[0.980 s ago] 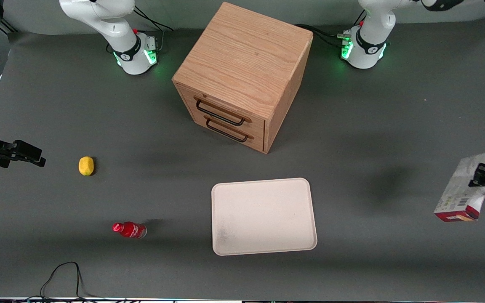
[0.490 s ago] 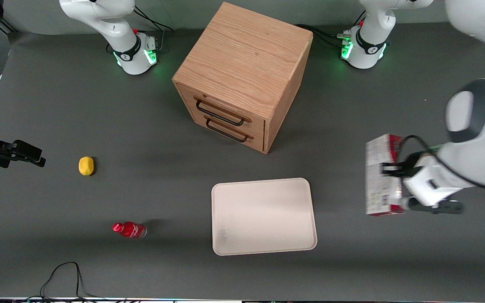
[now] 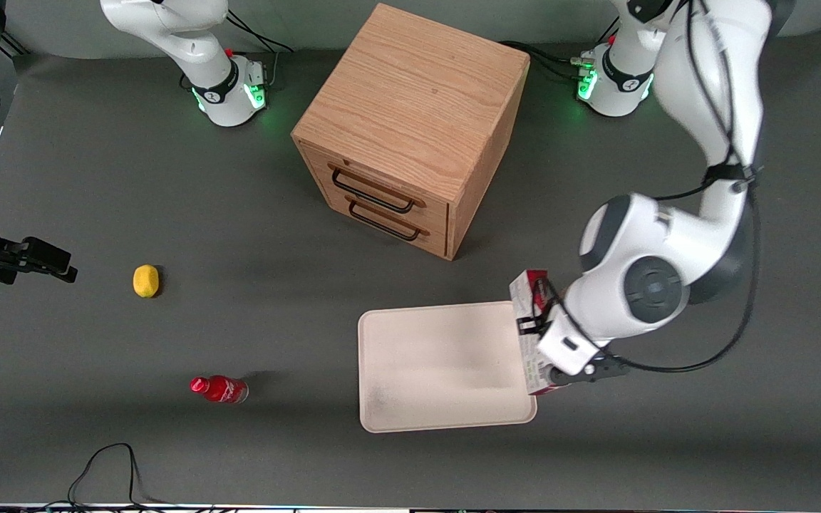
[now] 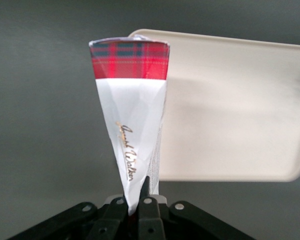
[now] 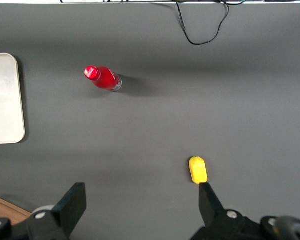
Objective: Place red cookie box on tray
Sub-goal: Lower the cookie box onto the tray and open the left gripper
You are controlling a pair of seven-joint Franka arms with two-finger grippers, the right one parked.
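red-edged box (image 3: 529, 335) is pinched in the claw (image 3: 535, 324) and has been carried in from the working arm's end of the table; it is now held above the tray (image 3: 439, 370) edge, with lowering judged next.

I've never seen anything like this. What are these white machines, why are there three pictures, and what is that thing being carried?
The white machines are two robot arms bolted to a grey table. One picture looks down from the front; the other two come from cameras on the arms' wrists. One arm is working: its pincer is shut on a red cookie box, held over the edge of a cream tray toward the working arm's end, where it should go. Also on the table: a wooden cabinet with two drawers, a lemon and a small red bottle.
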